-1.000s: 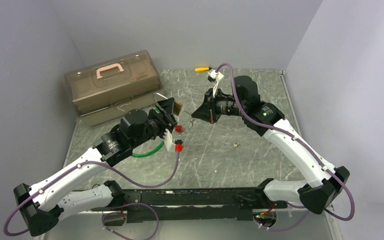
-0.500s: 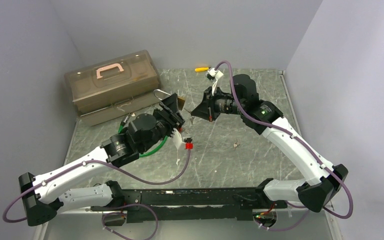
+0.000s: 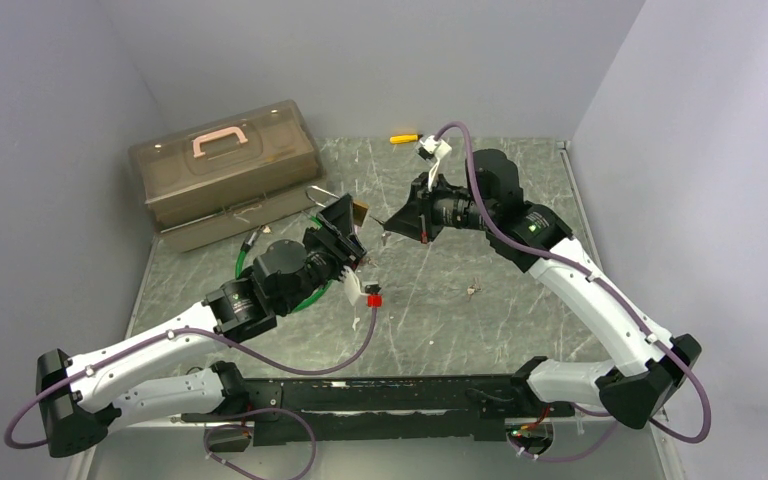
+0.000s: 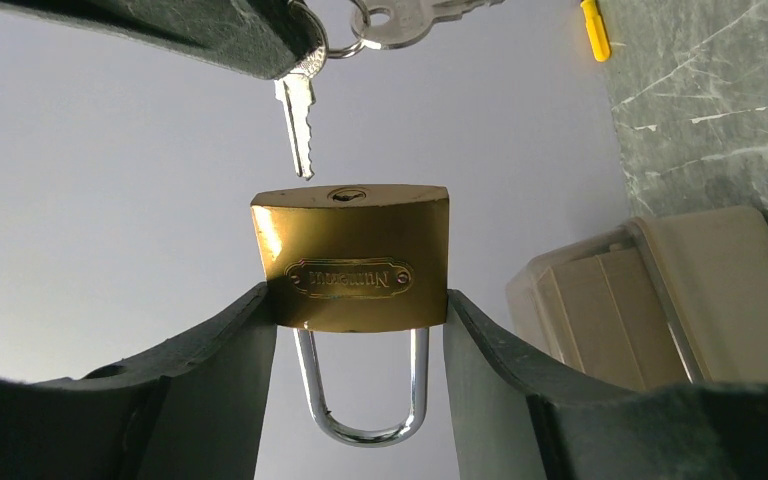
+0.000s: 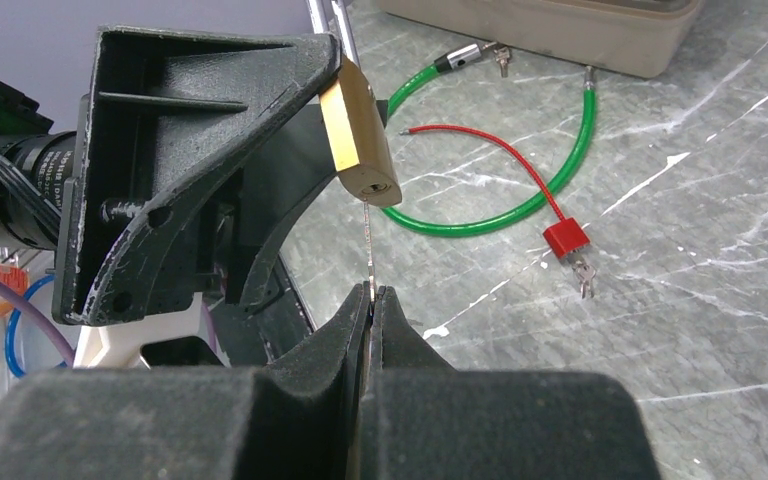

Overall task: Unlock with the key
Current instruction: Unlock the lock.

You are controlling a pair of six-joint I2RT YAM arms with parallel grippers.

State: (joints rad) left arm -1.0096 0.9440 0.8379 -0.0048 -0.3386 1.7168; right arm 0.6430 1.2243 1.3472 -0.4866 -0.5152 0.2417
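The left arm (image 3: 150,345) reaches from the lower left toward the middle. The left gripper (image 3: 350,220) pinches a padlock (image 4: 350,255) by both sides. The right arm (image 3: 600,300) bends in from the right. The right gripper (image 3: 395,225) squeezes a key (image 4: 300,130) tight.

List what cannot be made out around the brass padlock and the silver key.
- Left wrist view: head of silver key hidden by right jaws; second silver key cut by top edge.
- Right wrist view: key seen edge-on below brass padlock; teeth unreadable.
- Top view: small loose metal piece too small to identify.
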